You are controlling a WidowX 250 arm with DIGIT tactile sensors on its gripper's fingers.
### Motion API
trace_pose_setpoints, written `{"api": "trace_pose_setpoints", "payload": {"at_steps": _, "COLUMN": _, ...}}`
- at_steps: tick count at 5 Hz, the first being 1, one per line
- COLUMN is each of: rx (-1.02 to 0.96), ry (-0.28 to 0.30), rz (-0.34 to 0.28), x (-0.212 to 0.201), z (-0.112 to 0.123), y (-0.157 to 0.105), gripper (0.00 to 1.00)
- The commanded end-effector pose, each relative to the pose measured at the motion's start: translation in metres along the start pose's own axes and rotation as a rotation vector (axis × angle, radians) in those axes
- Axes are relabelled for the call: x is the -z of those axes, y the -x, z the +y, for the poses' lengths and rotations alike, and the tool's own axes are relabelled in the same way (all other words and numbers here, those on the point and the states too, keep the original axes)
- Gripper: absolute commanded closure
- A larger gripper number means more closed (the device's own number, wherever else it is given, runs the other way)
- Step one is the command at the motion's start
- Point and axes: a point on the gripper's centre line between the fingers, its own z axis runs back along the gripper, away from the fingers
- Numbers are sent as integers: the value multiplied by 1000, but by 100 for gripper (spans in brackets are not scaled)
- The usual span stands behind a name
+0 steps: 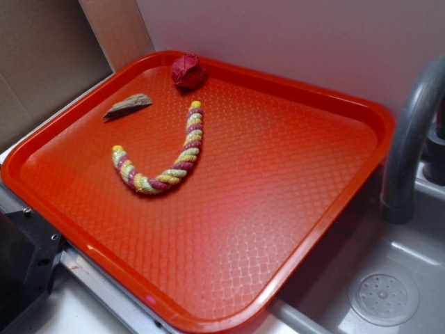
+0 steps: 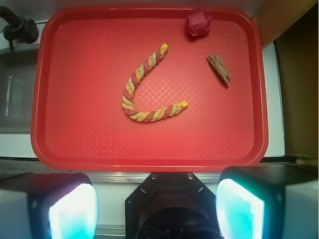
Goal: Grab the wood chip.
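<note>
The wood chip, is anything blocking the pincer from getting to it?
Nothing visible does. The wood chip lies alone on the red tray, apart from the rope and the red ball. The pincer is open, high above the tray's near edge.

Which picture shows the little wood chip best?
The wrist view: it looks straight down, so the wood chip shows its whole flat shape and pointed end. The exterior view shows it slanted, near the tray's far edge.

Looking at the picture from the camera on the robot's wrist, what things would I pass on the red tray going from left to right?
Rope → dark red wrinkly ball → wood chip, all lying apart on the red tray.
</note>
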Motion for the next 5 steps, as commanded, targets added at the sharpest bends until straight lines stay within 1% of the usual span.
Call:
{"api": "trace_pose_setpoints", "payload": {"at_steps": 1, "rx": 0, "ry": 0, "rz": 0, "x": 0, "z": 0, "y": 0, "gripper": 0}}
{"api": "trace_pose_setpoints", "payload": {"at_steps": 2, "rx": 63, "ry": -111, "rz": -111, "x": 43, "z": 16, "y": -44, "gripper": 0}}
{"api": "trace_pose_setpoints", "payload": {"at_steps": 3, "rx": 158, "ry": 5, "rz": -64, "x": 82, "z": 41, "y": -80, "gripper": 0}}
{"api": "trace_pose_setpoints", "payload": {"at_steps": 4, "rx": 222, "ry": -1, "rz": -56, "x": 122, "z": 59, "y": -101, "gripper": 0}}
{"api": "trace_pose_setpoints", "payload": {"at_steps": 5, "rx": 250, "ry": 19, "rz": -6, "x": 151, "z": 85, "y": -105, "gripper": 0}}
